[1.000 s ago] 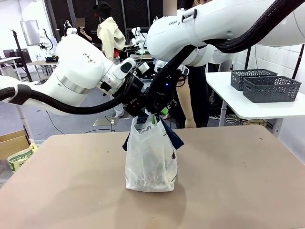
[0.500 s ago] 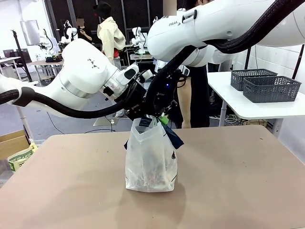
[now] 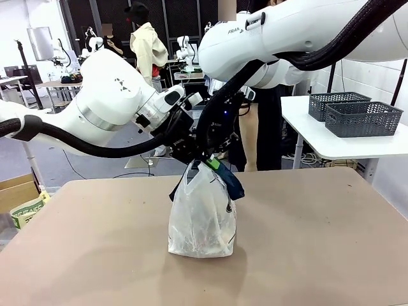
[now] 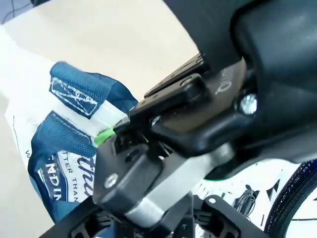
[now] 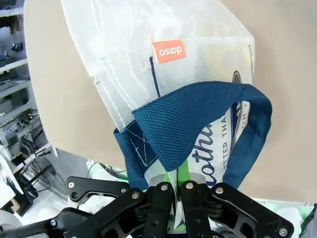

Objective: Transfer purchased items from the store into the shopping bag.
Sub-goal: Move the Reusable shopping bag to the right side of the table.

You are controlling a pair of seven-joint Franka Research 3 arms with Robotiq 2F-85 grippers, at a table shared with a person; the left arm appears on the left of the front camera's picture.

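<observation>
Mid-table: right gripper (image 5: pixel 175 196) clamped shut on shopping bag (image 3: pixel 203 217) rim by the strap; left gripper (image 3: pixel 189 155) at bag top, finger gap unclear.

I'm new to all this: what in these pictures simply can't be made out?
- Contents of the shopping bag: front view, the cloudy plastic blurs them into vague shapes.
- Left gripper: front view, the right gripper crowds against it, so its grip is unclear; left wrist view, the other arm's black body blocks it.
- Bag print: right wrist view, a navy handle covers most letters.
</observation>
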